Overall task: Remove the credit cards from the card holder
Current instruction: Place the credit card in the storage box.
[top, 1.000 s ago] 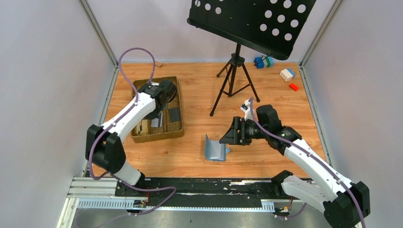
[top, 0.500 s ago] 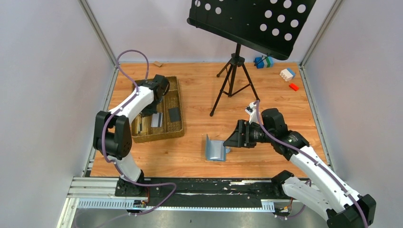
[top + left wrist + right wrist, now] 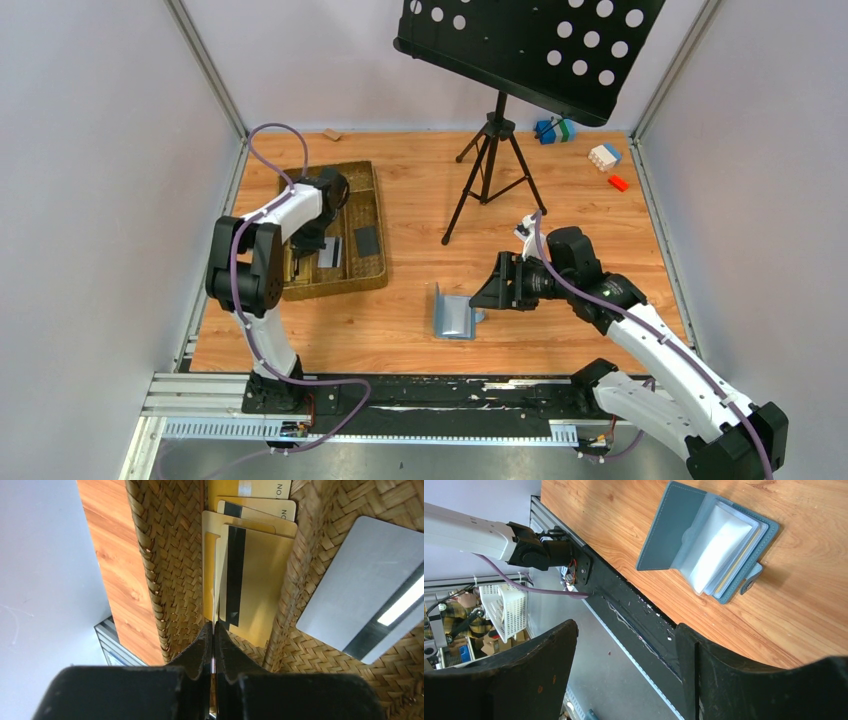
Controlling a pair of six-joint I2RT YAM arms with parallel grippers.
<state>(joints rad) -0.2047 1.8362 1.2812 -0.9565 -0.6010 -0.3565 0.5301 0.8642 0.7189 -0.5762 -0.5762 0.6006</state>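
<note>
The left hand (image 3: pixel 213 630) is pressed together over the woven tray (image 3: pixel 162 575) at the left, its tips at the gold cards (image 3: pixel 252 575). A silvery grey credit card (image 3: pixel 360 585) lies in the next compartment. The right hand (image 3: pixel 626 630) hangs with fingers apart, near the card holder (image 3: pixel 669 525), which lies open on the surface (image 3: pixel 819 590).

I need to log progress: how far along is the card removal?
Done: several gold cards and a silver card already lie in the wicker tray. In hand: the left gripper is shut over the gold cards; whether it grips one is unclear. Left: the card holder lies open, right gripper open near it; at least one gold card still seems to be in its sleeves.
</note>
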